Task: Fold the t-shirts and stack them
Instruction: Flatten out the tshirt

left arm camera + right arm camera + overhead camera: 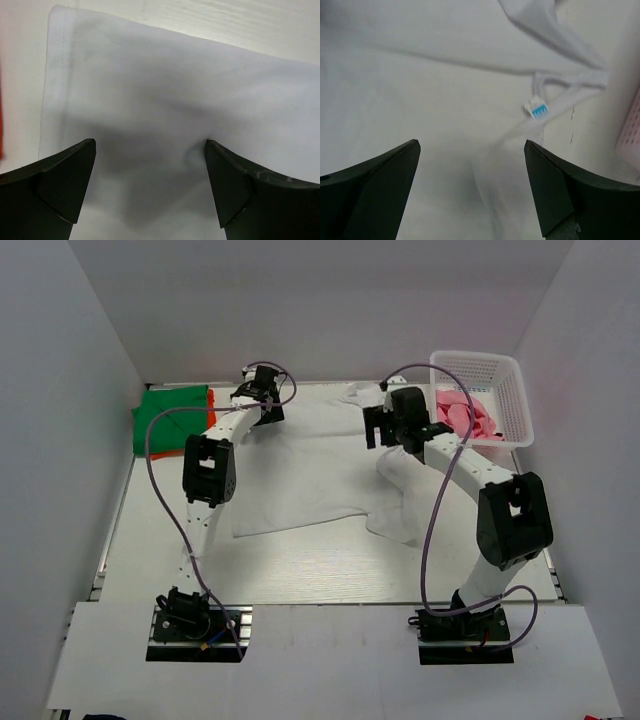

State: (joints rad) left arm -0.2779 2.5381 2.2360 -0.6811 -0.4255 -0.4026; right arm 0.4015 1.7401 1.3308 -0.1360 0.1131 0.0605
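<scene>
A white t-shirt (pixel 320 470) lies spread over the middle of the table, with one side bunched near the right arm. My left gripper (pixel 256 392) hovers open over its far left corner, above the hem (pixel 62 75), holding nothing (pixel 150 150). My right gripper (pixel 378 425) hangs open over the far right part, its jaws (pixel 471 150) wide apart with only cloth below, close to the collar's blue label (pixel 537 109). A folded green t-shirt (pixel 172 418) rests at the back left on an orange t-shirt (pixel 210 400). A pink t-shirt (pixel 465 412) lies in the basket.
The white lattice basket (pixel 500 370) stands at the back right corner, and its wall (pixel 630 130) shows at the right edge of the right wrist view. White walls close in the table on the left, back and right. Purple cables loop off both arms.
</scene>
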